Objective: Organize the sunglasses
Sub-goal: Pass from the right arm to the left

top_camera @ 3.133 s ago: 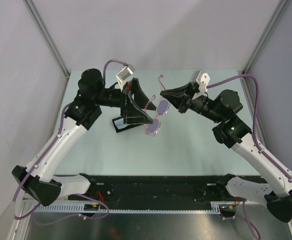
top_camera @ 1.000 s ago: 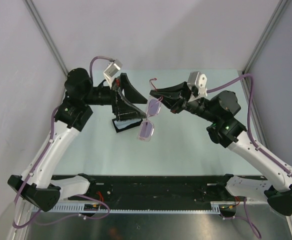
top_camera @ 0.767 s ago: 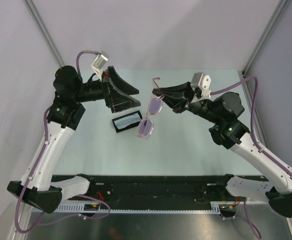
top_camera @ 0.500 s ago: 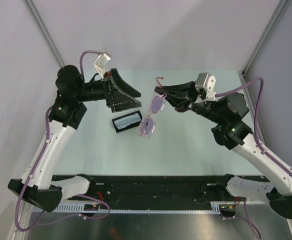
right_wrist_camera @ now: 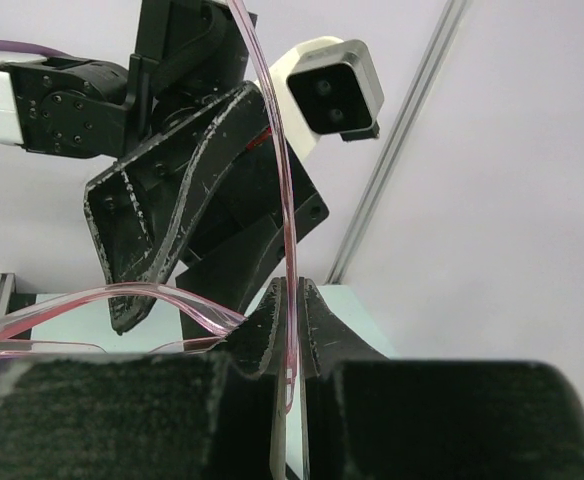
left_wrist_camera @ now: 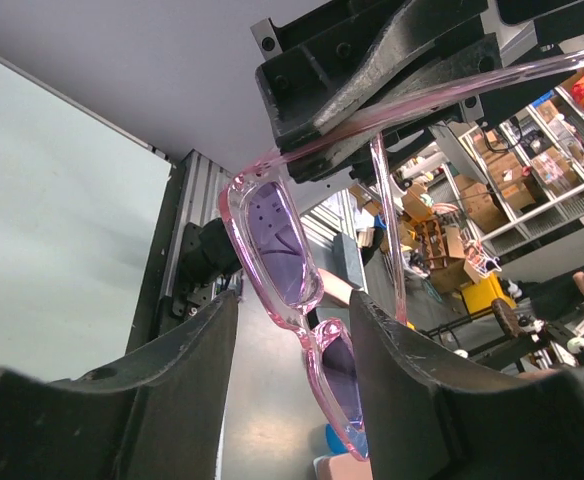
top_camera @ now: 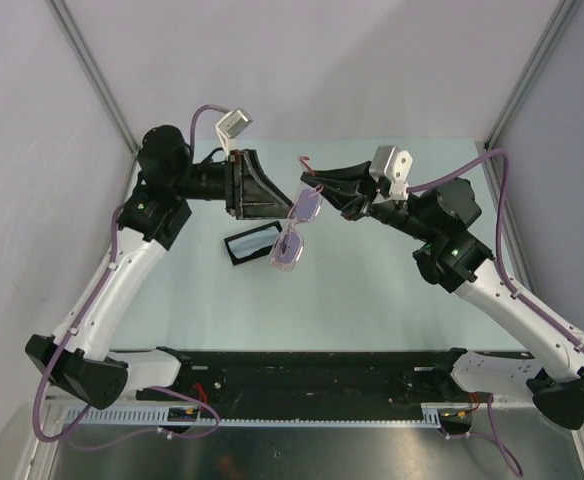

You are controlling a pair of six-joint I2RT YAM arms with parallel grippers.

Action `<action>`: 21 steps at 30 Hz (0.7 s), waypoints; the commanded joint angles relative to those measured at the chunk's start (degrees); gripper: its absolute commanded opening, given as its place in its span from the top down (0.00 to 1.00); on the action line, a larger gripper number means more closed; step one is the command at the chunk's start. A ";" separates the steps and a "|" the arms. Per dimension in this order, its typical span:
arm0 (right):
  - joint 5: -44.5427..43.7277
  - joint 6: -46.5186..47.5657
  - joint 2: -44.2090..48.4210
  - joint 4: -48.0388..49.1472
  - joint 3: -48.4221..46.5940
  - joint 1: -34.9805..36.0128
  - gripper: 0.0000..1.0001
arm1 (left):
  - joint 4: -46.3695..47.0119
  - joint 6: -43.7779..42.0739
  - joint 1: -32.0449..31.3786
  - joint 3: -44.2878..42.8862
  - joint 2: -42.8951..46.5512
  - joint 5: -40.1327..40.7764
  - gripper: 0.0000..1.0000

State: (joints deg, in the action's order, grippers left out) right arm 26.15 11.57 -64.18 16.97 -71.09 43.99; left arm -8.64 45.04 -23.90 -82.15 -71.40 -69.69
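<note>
Sunglasses (top_camera: 294, 230) are off the table (top_camera: 372, 290), suspended between the two arms; in the top view their lower lens overlaps the right end of the black case (top_camera: 250, 244), which lies on the surface beneath; right gripper (top_camera: 312, 183) has its jaws closed on one thin pink arm of the frame, and the right wrist view shows that arm pinched between the pads; judged purpose: a hold on one arm leaves the lens front and the other arm free for the second gripper; left gripper (top_camera: 280, 205) is level with the glasses, jaws apart, its fingers (left_wrist_camera: 162, 400) on either side of the purple lenses with no contact visible; both frame arms appear unfolded; the step in hand is judged to be a second grip, either to fold the free arm or to take the glasses over; the case is not yet in use; risk noted: the single thin hold may let the frame swing or flex as the left jaws close.
</note>
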 commanded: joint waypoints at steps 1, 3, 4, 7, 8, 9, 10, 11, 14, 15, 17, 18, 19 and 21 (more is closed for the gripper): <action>0.04 1.08 0.29 2.10 -2.56 -0.04 1.00 | 1.79 1.46 -1.41 -1.17 0.29 -2.55 0.47; -0.14 1.52 0.29 2.10 -2.56 -0.13 1.00 | 1.88 1.46 -1.50 -0.47 0.64 -2.73 0.51; -0.40 1.52 0.37 2.19 -2.56 -0.22 1.00 | 1.88 1.28 -1.50 -0.12 0.64 -2.91 0.56; -0.40 1.70 0.46 2.36 -2.56 -0.13 1.00 | 1.88 1.02 -1.76 0.59 0.82 -3.34 0.61; -0.49 1.70 0.38 2.45 -2.56 -0.22 1.00 | 1.88 0.93 -1.76 0.67 1.17 -3.35 0.62; -0.57 1.70 0.46 2.54 -2.56 -0.22 1.00 | 1.88 0.58 -2.20 0.67 1.17 -3.61 0.61; -0.49 1.61 0.46 2.63 -2.48 -0.22 1.00 | 1.96 0.49 -2.38 0.67 1.35 -4.13 0.60; -0.49 1.61 0.46 2.63 -2.56 -0.30 1.00 | 1.96 0.32 -2.55 0.59 1.52 -4.14 0.60; -0.75 1.52 0.37 2.54 -2.56 -0.30 1.00 | 1.88 0.05 -2.64 1.02 1.96 -4.49 0.60; -0.75 1.44 0.37 2.45 -2.56 -0.31 1.00 | 1.96 -0.12 -2.64 1.46 2.22 -4.49 0.60; -0.75 1.17 0.37 2.45 -2.56 -0.39 1.00 | 1.96 -0.30 -2.73 1.82 2.31 -4.49 0.61; -0.75 1.17 0.37 2.54 -2.56 -0.48 1.00 | 1.96 -0.47 -2.64 1.99 2.49 -4.49 0.62; -0.75 1.00 0.37 2.54 -2.56 -0.48 1.00 | 1.88 -0.39 -2.73 2.08 2.58 -4.58 0.62; -0.66 1.00 0.46 2.63 -2.56 -0.66 1.00 | 2.05 -0.65 -2.64 2.43 2.58 -4.58 0.69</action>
State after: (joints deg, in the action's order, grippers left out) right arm 26.20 12.27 -64.18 17.50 -71.18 43.92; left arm -8.21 45.41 -25.93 -80.20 -70.72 -71.33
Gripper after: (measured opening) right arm 0.054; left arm 0.370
